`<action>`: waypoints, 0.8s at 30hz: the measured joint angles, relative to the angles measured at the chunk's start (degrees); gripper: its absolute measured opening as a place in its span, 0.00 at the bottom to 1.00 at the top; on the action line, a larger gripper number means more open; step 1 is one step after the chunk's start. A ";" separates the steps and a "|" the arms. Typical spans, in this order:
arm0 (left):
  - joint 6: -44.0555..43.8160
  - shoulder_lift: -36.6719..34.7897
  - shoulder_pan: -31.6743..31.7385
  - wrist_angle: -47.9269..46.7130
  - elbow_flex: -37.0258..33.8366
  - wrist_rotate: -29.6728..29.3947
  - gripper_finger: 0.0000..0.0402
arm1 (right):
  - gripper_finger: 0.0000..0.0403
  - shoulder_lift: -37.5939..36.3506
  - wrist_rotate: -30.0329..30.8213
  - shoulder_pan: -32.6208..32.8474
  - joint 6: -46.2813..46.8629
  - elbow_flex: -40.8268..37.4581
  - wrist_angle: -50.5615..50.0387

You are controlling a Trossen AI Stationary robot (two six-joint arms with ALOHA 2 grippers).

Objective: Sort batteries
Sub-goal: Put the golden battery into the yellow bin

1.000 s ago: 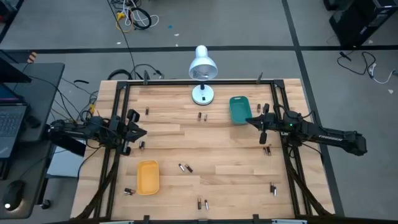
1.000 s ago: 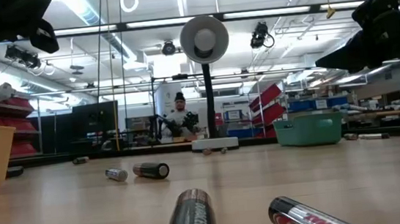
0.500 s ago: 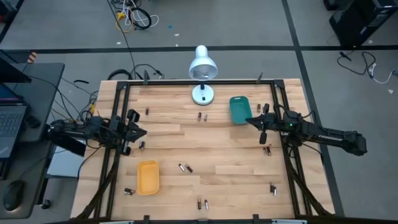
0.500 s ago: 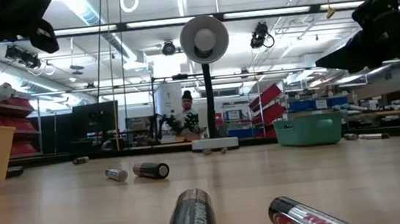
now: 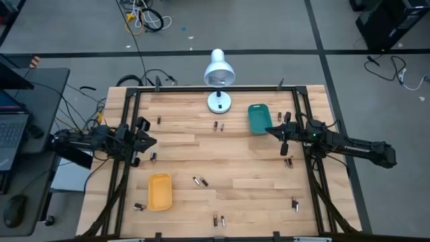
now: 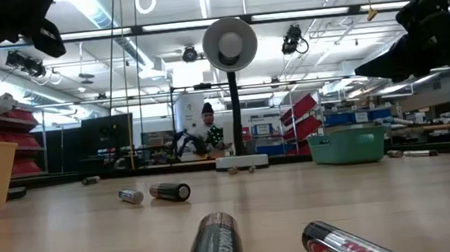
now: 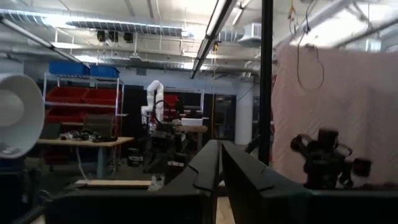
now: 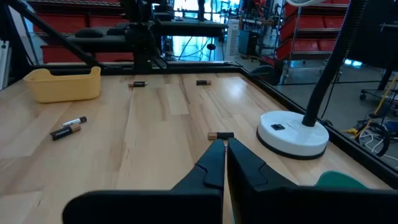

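Left gripper and right gripper both sat pressed together, holding nothing, at opposite table edges. Batteries lay scattered loose on the wood, outside the yellow tray and teal tray.

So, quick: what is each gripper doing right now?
Left gripper: shut, holding nothing, above the table's left side.
Right gripper: shut, empty, beside the teal plastic tray.

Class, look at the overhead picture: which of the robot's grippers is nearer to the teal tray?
Right. The right gripper sits just beside the teal tray, at its edge nearer the right arm. The left gripper is far across the table, above its left side.
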 joint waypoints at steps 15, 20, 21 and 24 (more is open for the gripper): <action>-15.51 -0.04 0.11 0.60 0.02 -18.69 0.09 | 0.02 0.01 0.29 0.01 -1.28 0.01 -0.02; -18.51 -0.04 0.10 4.23 0.01 -19.13 0.09 | 0.02 0.01 9.23 -0.04 -2.83 -0.01 1.07; -18.98 0.01 0.11 4.52 0.02 -20.88 0.09 | 0.02 0.01 11.28 -0.04 -2.00 -0.01 1.55; -21.34 0.18 0.13 5.38 0.00 -30.89 0.09 | 0.02 0.02 17.09 -0.03 -1.78 -0.01 3.54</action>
